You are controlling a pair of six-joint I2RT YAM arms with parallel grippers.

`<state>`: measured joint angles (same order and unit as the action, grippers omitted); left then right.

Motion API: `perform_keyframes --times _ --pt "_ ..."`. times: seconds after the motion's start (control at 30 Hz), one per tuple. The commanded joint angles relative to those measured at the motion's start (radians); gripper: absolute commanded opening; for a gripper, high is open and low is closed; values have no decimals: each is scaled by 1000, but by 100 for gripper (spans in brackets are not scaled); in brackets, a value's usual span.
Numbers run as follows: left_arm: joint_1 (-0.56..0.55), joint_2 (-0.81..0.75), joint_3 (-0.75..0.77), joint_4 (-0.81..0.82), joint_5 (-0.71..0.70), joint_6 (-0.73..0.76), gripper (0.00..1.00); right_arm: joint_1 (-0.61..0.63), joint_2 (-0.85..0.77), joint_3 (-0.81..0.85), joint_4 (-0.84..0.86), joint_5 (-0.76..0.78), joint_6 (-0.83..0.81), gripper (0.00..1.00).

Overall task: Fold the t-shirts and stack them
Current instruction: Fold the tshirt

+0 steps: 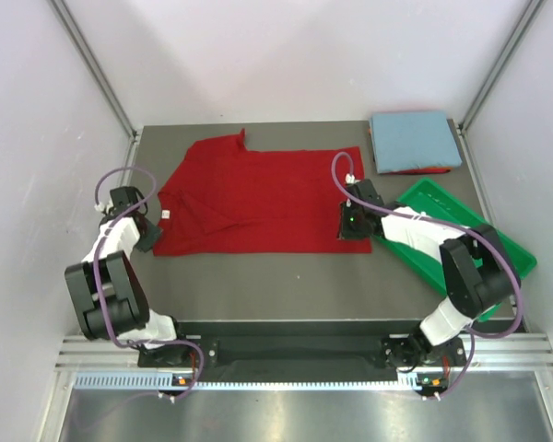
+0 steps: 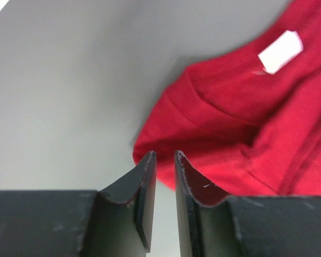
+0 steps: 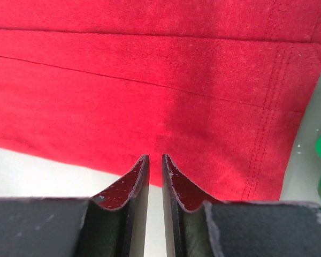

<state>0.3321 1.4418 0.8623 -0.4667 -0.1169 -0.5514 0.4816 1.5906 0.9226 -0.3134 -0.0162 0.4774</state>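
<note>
A dark red t-shirt [image 1: 258, 193] lies spread across the middle of the table, with its left part folded over and a small white neck label [image 2: 281, 51] showing. My left gripper [image 1: 147, 230] sits at the shirt's near-left corner. Its jaws stand a narrow gap apart and hold nothing, with the cloth edge [image 2: 166, 155] just beyond the tips. My right gripper [image 1: 350, 226] is at the shirt's near-right hem corner [image 3: 267, 160]. Its jaws are also a narrow gap apart and empty. A folded light blue t-shirt [image 1: 415, 138] lies on another folded red one [image 1: 424, 169] at the back right.
A green plastic tray [image 1: 511, 253] lies at the right edge under my right arm. White walls and metal frame posts surround the grey table [image 1: 258, 285].
</note>
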Motion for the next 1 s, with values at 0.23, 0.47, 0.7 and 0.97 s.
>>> perform_keyframes --times 0.23,0.47,0.7,0.97 --pt "4 279 171 5 -165 -16 15 11 46 -73 83 53 -36 13" --pt "2 333 242 7 -187 -10 15 17 6 -152 80 97 -39 13" --pt "-5 283 351 -78 -271 28 18 40 -73 -130 24 102 -30 14" --pt "-73 186 408 37 89 99 34 75 -115 -21 -19 94 -11 19"
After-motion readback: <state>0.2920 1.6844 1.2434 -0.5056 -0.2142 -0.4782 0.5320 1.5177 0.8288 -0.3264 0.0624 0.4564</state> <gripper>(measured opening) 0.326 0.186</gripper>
